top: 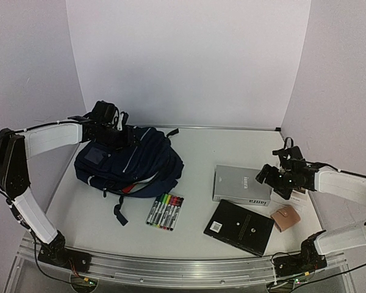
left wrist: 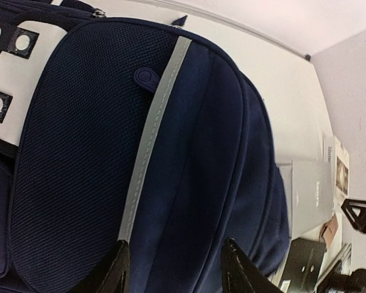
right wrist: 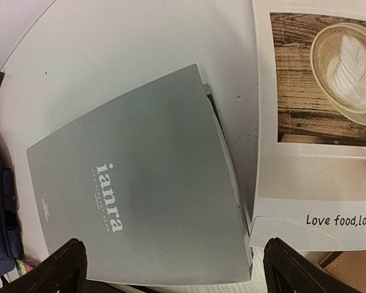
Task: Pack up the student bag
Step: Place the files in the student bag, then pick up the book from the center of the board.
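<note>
Back wall: you face a plain pale panel (top: 189,61), matte and unmarked, brightest toward its middle.
Side walls: on your left a lilac-tinted wall (top: 24,61), on your right its match (top: 341,61); both angle inward and meet the back panel.
Table: you look down on a white tabletop (top: 195,146) that fills the floor of this booth, with its left edge slanting straight toward you.
Far seam: where the tabletop meets the back panel you see a thin dark line, ending in a small dark mark (top: 277,129) at the right corner.
Near edge: a silver metal rail (top: 183,268) runs across the front of the table.
Light: soft and even, so you get only faint, blurred shadows on the tabletop.
</note>
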